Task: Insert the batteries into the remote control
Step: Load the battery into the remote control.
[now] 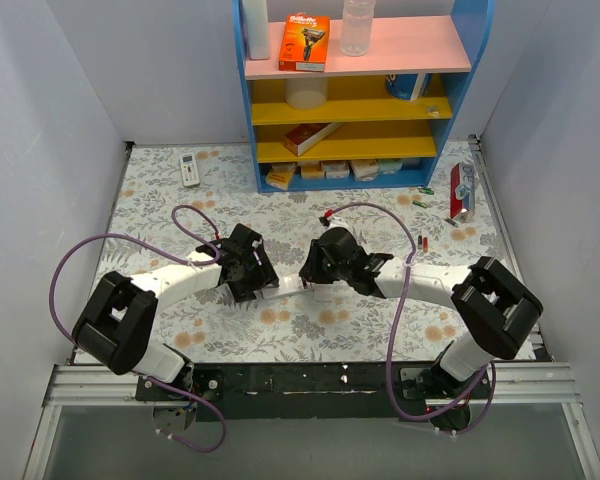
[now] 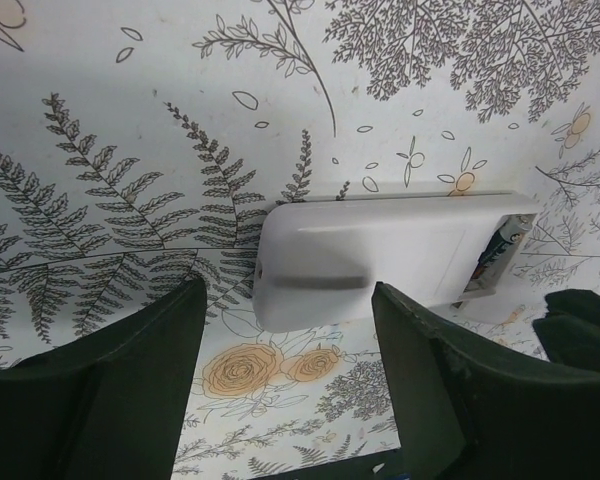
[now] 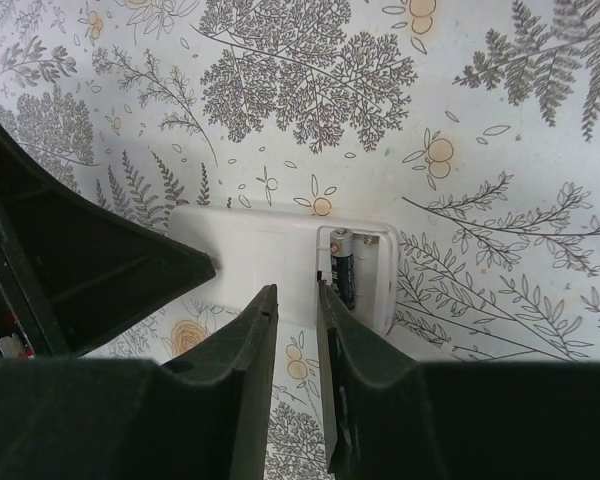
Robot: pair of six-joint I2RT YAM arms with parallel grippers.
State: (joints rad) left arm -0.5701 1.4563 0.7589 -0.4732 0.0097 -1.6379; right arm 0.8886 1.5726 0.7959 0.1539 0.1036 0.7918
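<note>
Seemingly seating one battery (image 3: 341,268) in the open bay of the remote control (image 2: 380,255) on the bench (image 2: 130,80), right tool (image 3: 296,300) barely parted, empty, above it, left tool (image 2: 288,290) wide, empty, alongside; next, probably fetching another.

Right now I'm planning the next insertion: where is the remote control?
Top view: the remote control lies mid-table, between the left gripper and the right gripper.
</note>
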